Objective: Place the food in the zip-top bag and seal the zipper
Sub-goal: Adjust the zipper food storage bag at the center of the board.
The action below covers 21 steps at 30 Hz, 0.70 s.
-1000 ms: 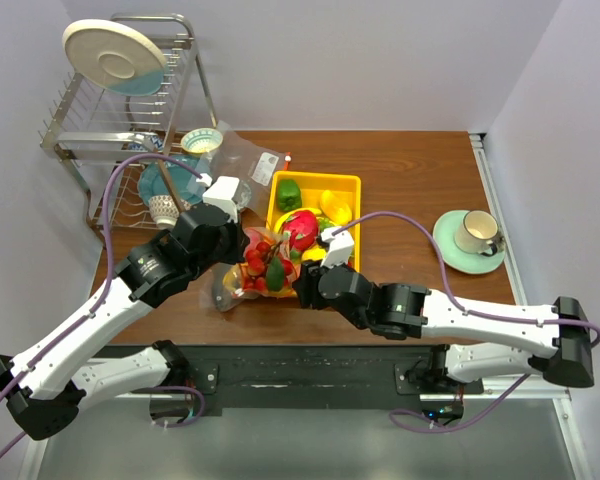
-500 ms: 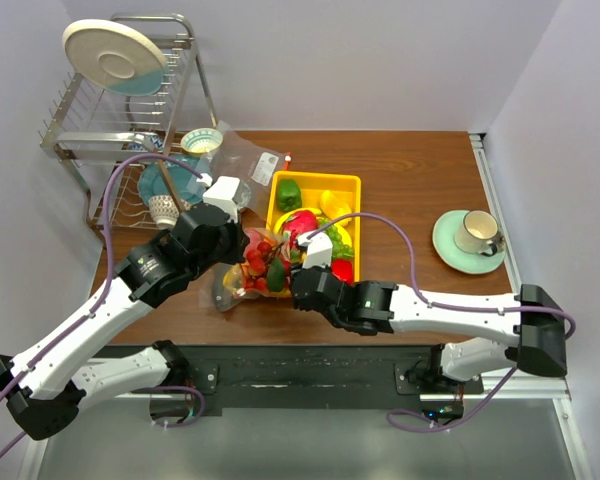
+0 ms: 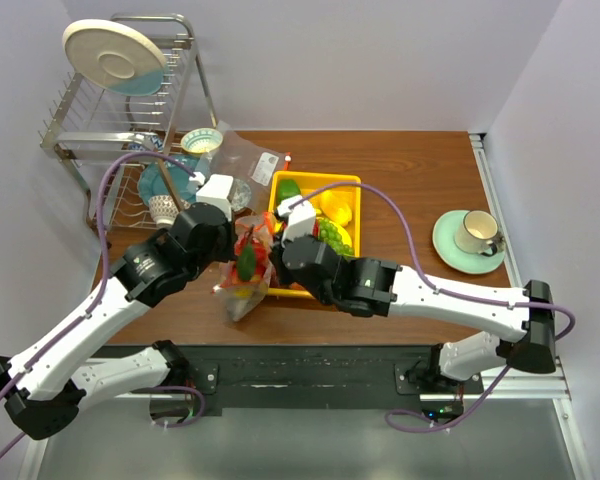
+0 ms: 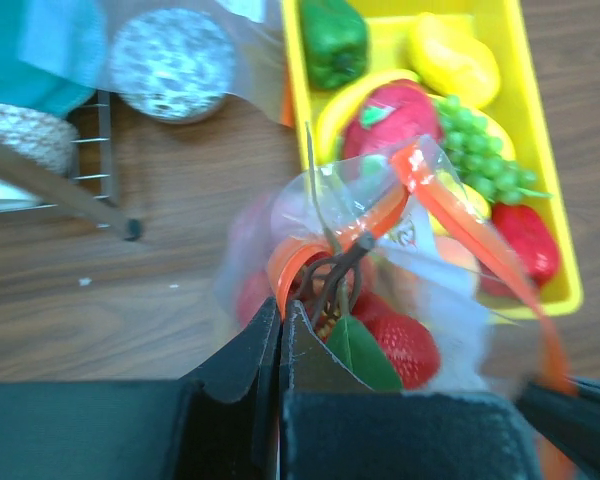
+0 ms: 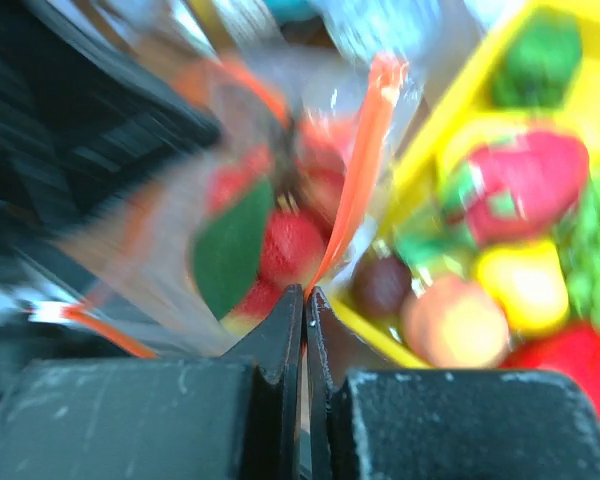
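Note:
The crinkled zip-top bag hangs between my two grippers, left of the yellow tray. Red fruit and a green leaf show inside it. My left gripper is shut on one side of the orange-red zipper. My right gripper is shut on the other side of the zipper. From above, the left gripper and right gripper face each other across the bag's mouth. The tray holds a green pepper, yellow pepper, dragon fruit, grapes, red pepper and a peach.
A dish rack with a plate and bowls stands at the back left. A flatter clear bag lies behind the tray. A cup on a green saucer sits at the right.
My right gripper has moved left and away from me to the bag's mouth and shut on the zipper strip. The bag has been drawn narrower between the grippers.

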### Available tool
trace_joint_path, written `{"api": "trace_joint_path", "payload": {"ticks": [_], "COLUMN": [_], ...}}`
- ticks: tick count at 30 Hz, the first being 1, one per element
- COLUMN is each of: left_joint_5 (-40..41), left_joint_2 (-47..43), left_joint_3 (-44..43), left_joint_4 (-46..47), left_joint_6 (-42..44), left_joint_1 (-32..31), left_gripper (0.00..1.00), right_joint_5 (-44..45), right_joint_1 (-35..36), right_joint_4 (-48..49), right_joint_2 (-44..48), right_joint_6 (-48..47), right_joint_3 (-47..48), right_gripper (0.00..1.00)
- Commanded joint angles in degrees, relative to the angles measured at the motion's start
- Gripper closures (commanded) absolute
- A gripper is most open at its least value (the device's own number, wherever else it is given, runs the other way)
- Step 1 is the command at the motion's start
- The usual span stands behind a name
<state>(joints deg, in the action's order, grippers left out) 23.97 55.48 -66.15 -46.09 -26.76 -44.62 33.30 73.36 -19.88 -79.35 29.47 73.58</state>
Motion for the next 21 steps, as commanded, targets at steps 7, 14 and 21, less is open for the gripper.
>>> {"api": "trace_joint_path", "payload": {"ticks": [7,14,21], "left_joint_5": [16.28,13.22,7.85], "left_joint_2": [-2.13,-5.20,-7.76], "left_joint_3": [-12.68,-11.30,5.75], "left_joint_4": [-10.77,-7.54,-0.50], "left_joint_6": [2.77,2.77,-1.53], "left_joint_1": [0.24,0.32,0.32], "left_gripper": [1.00,1.00,1.00], "right_joint_5": [-2.18,-5.09,-4.47], "right_joint_1": [-0.24,-0.85,-0.94], "right_joint_4": [2.13,0.01,1.43], "right_joint_2": [-2.82,-5.55,-3.09], "right_joint_6": [-6.54,0.40,0.50], "right_joint_3": [8.60,3.42,0.69], "right_gripper": [1.00,1.00,1.00]}}
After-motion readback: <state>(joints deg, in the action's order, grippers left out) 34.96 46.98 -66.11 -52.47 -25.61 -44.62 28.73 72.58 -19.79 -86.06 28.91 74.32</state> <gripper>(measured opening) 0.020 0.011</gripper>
